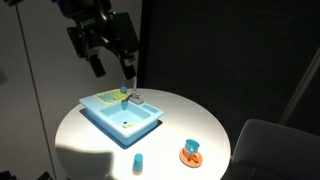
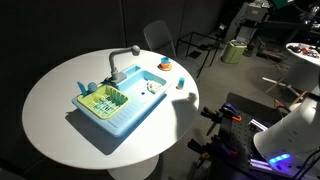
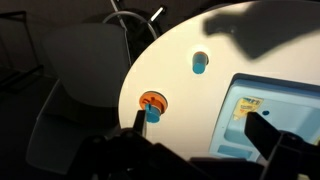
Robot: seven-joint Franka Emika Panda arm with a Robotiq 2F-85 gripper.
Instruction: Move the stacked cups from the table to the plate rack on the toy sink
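A small blue cup stacked on an orange piece (image 1: 191,152) stands near the table's edge; it also shows in the wrist view (image 3: 151,103) and in an exterior view (image 2: 165,65). A single blue cup (image 1: 139,161) stands apart from it, seen too in the wrist view (image 3: 200,62). The blue toy sink (image 1: 143,125) holds a green plate rack (image 1: 110,100), also in an exterior view (image 2: 103,99). My gripper (image 1: 112,67) hangs open and empty high up, off to the side of the sink. In the wrist view its fingers (image 3: 200,130) frame bare table between the stack and the sink (image 3: 285,150).
The round white table (image 1: 200,115) has a grey toy faucet (image 2: 120,62) at the sink's back. A grey chair (image 1: 270,140) stands by the table edge near the cups. Dark curtains and lab equipment (image 2: 290,50) surround the table.
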